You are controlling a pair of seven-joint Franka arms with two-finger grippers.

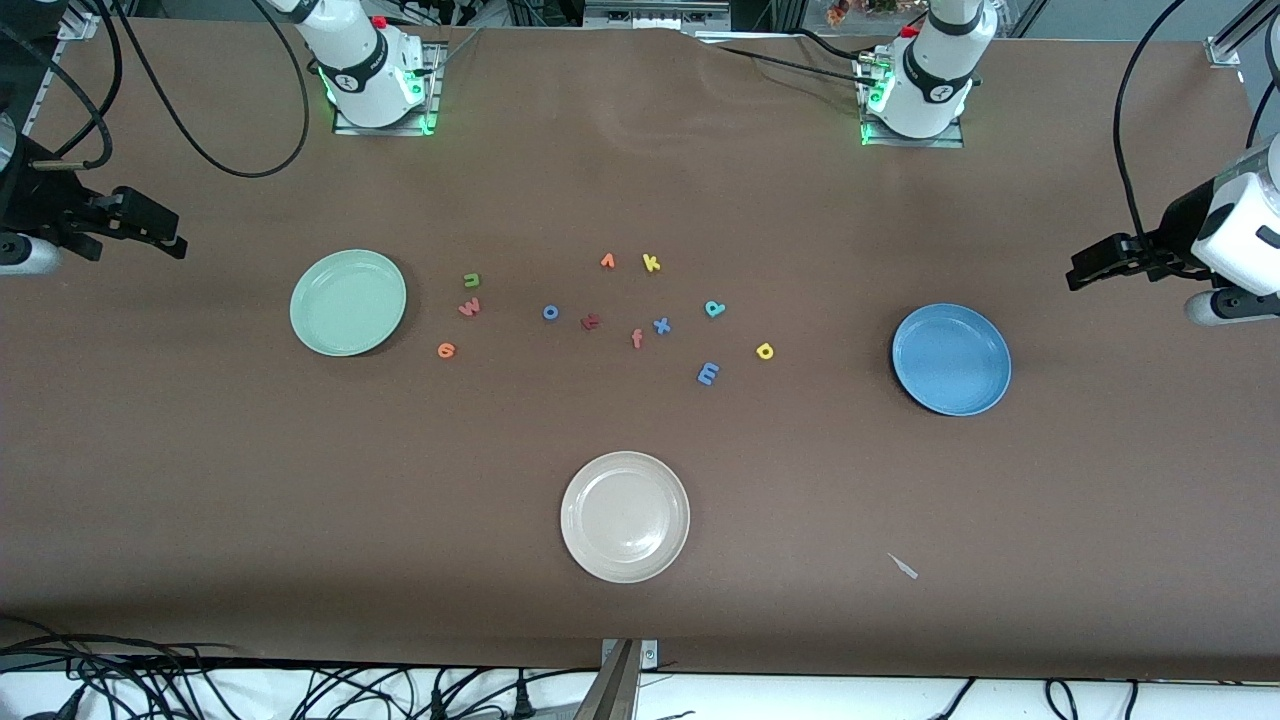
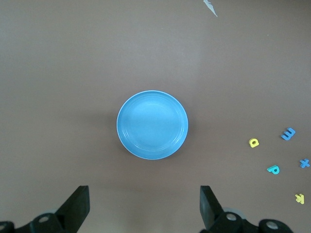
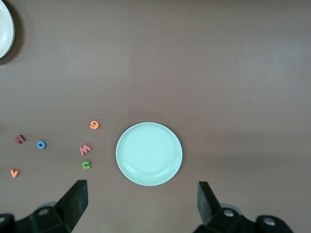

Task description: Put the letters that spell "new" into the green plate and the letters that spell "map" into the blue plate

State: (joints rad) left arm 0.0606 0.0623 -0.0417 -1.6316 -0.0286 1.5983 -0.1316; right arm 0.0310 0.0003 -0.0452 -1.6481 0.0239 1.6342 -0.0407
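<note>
The green plate lies toward the right arm's end, holding nothing. Beside it on the cloth lie the olive "n", pink "w" and orange "e". The blue plate is bare too. Blue "m", yellow "a" and teal "p" lie near mid-table. My right gripper hangs open above the table's end by the green plate. My left gripper hangs open by the blue plate.
A cream plate sits nearest the front camera. Other letters lie mid-table: blue "o", dark red letter, pink "f", blue "x", orange wedge, yellow "k". A small white scrap lies near the front edge.
</note>
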